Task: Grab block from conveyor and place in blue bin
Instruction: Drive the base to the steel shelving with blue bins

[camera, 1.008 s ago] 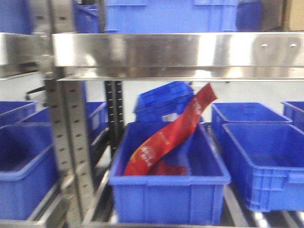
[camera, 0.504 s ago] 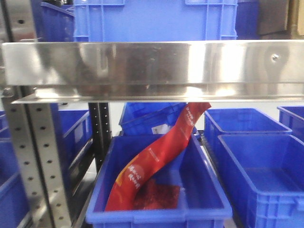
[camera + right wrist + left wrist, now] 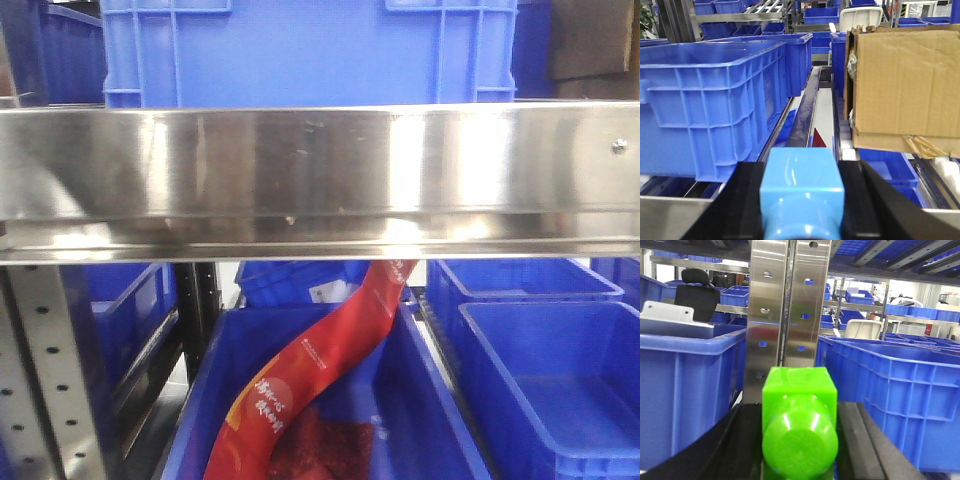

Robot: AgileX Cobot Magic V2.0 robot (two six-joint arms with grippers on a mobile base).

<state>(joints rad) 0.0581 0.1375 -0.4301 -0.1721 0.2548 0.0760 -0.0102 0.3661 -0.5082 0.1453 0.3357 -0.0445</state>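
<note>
My left gripper (image 3: 799, 412) is shut on a bright green block (image 3: 799, 390), held between its black fingers (image 3: 742, 440). My right gripper (image 3: 802, 175) is shut on a light blue block (image 3: 802, 172), held between its black fingers (image 3: 747, 195). Blue bins stand close by: one to the right of the green block (image 3: 890, 390), one to its left (image 3: 685, 390), and a large one ahead-left of the blue block (image 3: 715, 100). The conveyor is out of view. Neither gripper shows in the front view.
A steel shelf bar (image 3: 320, 170) crosses the front view, with a blue crate (image 3: 300, 50) on top. Below it, a blue bin (image 3: 405, 400) holds a long red packet strip (image 3: 320, 360). A steel upright (image 3: 790, 305) stands ahead of the left gripper. A cardboard box (image 3: 905, 80) sits at the right.
The front view has moved closer to the rack and shifted right. The shelf bar now fills more of the frame and the bin with the red strip sits lower.
</note>
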